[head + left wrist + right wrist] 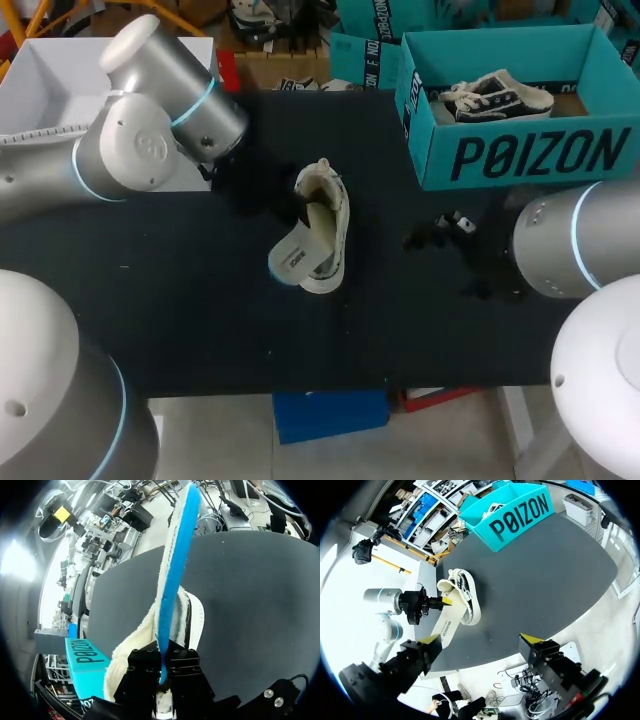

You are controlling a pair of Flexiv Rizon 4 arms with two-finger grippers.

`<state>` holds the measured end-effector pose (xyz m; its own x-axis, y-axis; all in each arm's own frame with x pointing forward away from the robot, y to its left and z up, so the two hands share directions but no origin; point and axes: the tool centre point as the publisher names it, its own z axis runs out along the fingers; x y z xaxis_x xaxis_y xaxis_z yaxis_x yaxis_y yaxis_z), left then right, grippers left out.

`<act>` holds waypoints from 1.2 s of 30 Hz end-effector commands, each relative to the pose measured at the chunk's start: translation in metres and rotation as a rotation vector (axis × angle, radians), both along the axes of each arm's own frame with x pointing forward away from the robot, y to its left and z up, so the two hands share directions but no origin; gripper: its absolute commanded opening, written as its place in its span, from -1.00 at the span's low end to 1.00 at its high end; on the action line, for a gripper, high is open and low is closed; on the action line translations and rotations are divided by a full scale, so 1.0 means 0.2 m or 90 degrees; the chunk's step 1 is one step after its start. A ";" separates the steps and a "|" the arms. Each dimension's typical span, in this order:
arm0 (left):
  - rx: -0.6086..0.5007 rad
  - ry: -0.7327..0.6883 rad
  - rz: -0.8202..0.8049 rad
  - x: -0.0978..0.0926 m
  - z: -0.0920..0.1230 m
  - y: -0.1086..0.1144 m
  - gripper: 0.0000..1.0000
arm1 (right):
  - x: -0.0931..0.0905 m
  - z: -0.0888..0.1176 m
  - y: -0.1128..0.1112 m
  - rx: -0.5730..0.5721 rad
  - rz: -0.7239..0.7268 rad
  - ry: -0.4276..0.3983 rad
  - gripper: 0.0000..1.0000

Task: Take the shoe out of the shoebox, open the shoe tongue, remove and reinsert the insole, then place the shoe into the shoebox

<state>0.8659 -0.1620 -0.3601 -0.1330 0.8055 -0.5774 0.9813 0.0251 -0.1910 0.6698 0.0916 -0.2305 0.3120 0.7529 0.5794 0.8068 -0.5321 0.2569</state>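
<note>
A cream low-top shoe (328,215) stands upright in the middle of the black table (200,300). Its insole (292,260), cream with a blue underside, sticks out of the shoe and curls toward the front edge. My left gripper (162,672) is shut on the insole's (175,575) edge, right over the shoe (195,620). The right wrist view shows the shoe (465,592) and the insole (445,625) hanging from it. My right gripper (480,640) stands wide open, well away from the shoe on its right.
The teal shoebox (520,150) stands at the back right of the table, with a dark second shoe (495,97) inside. It also shows as the shoebox (520,515) and the shoebox (82,655). A white bin (60,70) sits at the back left.
</note>
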 end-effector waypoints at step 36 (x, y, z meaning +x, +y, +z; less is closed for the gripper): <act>-0.041 -0.115 0.072 0.13 -0.08 -0.06 -1.00 | 0.00 -0.02 0.03 -0.005 -0.011 -0.010 1.00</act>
